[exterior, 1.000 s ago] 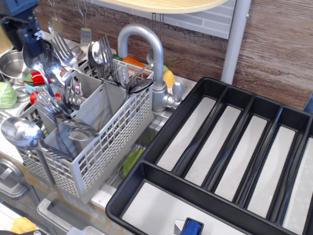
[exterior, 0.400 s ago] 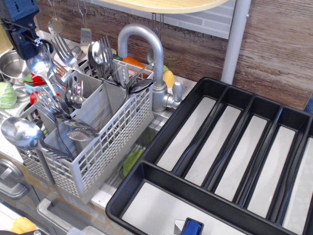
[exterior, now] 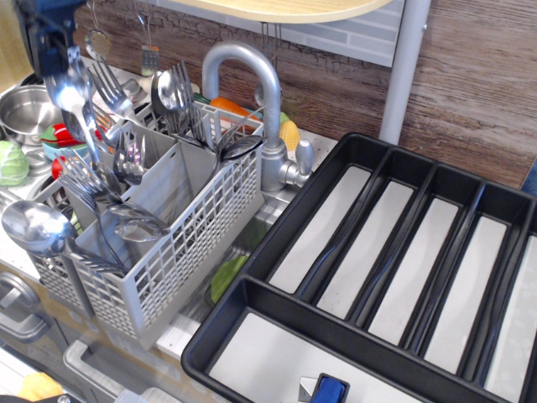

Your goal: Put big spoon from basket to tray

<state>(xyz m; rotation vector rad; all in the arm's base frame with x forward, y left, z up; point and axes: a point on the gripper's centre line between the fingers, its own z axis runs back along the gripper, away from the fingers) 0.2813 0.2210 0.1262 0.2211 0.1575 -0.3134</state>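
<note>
Observation.image: tool (exterior: 60,60) grips shiny, oval-bowled big spoon (exterior: 77,109).

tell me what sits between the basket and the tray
In the only view, the grey tap stands between the basket and the tray, beside the basket's far corner; nearer the camera the gap is open.

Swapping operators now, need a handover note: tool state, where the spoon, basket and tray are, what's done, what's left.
Tool: top left, shut on the spoon, gripping its bowl end, handle hanging down.
Spoon: lifted, handle tip low over the basket's back-left compartment; can't tell if it is fully clear.
Tray: lower right, long compartments bare.
Done: grasp and lift.
Left: carry right, lay the spoon in a tray compartment, release.
</note>
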